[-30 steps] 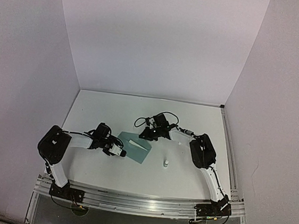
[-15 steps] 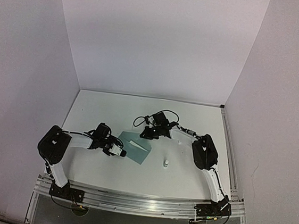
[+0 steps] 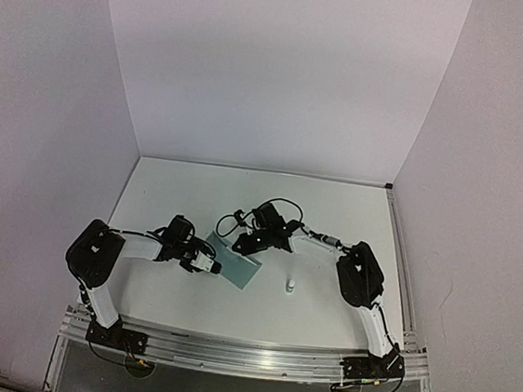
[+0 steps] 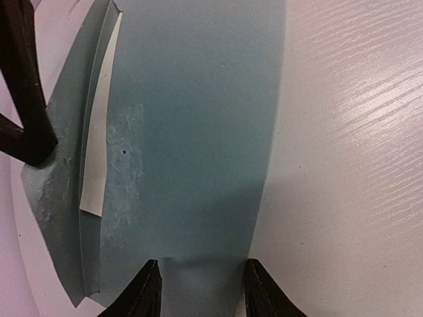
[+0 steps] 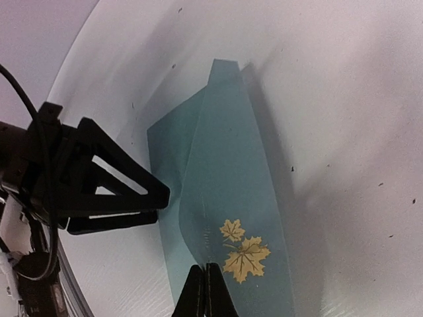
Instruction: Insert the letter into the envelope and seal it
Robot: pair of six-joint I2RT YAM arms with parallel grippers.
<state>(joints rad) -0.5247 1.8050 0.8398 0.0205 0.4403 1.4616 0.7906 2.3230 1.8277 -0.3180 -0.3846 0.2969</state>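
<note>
The right claw (image 5: 201,290) is clenched, fingers pressed tight together; a second ago they were slightly parted and they have since snapped shut. Its tips sit on the lower edge of the flap (image 5: 228,198), just below the gold leaf (image 5: 244,254) printed there, though I cannot tell whether paper is pinched between them or only pushed. In the overhead view this claw has swung left from the far corner of the envelope (image 4: 198,119) to over its top edge, and the pale strip that showed there earlier is now hidden beneath it. The flap stands partly raised, casting a shadow on the table (image 4: 344,165), so the fold is likely under way, not finished. The left claw (image 4: 201,271) has not moved: released, half spread, its tips resting on the near edge and apparently pinning the envelope flat. A white strip (image 4: 96,152) peeks out under the flap fold; whether it is the letter or a glue liner I cannot tell. No tan sheet lies loose, so the letter is probably inside and sealing remains. A small bottle (image 3: 289,286) stands apart to the right
</note>
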